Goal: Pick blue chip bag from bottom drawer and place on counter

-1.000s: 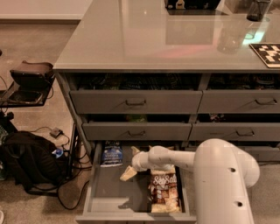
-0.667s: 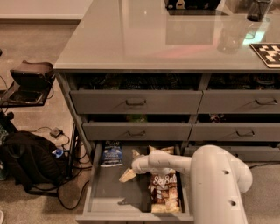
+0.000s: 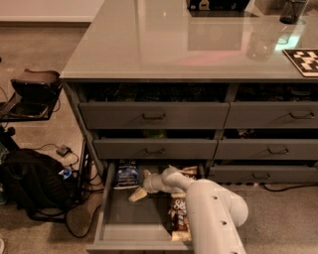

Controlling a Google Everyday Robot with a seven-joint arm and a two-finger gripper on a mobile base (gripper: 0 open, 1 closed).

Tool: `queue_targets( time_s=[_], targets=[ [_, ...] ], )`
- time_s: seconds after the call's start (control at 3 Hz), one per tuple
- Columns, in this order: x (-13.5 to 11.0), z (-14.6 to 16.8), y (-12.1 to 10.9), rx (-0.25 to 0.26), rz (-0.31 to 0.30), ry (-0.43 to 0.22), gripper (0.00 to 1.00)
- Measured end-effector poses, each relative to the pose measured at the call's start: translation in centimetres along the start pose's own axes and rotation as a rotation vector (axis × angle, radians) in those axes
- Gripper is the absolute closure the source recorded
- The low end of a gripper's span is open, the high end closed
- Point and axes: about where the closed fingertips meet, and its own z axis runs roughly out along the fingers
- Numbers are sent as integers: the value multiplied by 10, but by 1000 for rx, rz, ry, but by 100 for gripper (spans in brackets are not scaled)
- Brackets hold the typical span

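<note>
The blue chip bag (image 3: 127,174) lies at the back left of the open bottom drawer (image 3: 131,223), dark navy with white lettering. My gripper (image 3: 139,190) reaches down into the drawer just right of and in front of the bag, its pale fingertips low over the drawer floor. It holds nothing that I can see. My white arm (image 3: 208,208) fills the lower right and hides part of the drawer. The counter (image 3: 164,44) is the glossy grey top above the drawers.
A brown-and-cream snack bag (image 3: 179,218) lies in the drawer's right half, another (image 3: 188,171) at the back. Handled drawers (image 3: 154,116) are shut above. A black backpack (image 3: 30,183) and cables lie on the floor at left. A checker board (image 3: 304,60) and glass (image 3: 290,11) sit on the counter.
My arm has swung left and forward, and the gripper has edged closer to the blue chip bag. The bags have not moved.
</note>
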Motion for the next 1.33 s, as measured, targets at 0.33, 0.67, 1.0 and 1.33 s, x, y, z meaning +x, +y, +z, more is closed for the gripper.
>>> queue_targets(
  time_s=[0.33,0.67,1.0,1.33],
  targets=[
    [0,0,0,0,0,0,0],
    [4,8,1,-30,34,-41,0],
    [-3,26,-2,-14,68,-99,0],
    [-20,38,-13,65,68,-114,0]
  ],
)
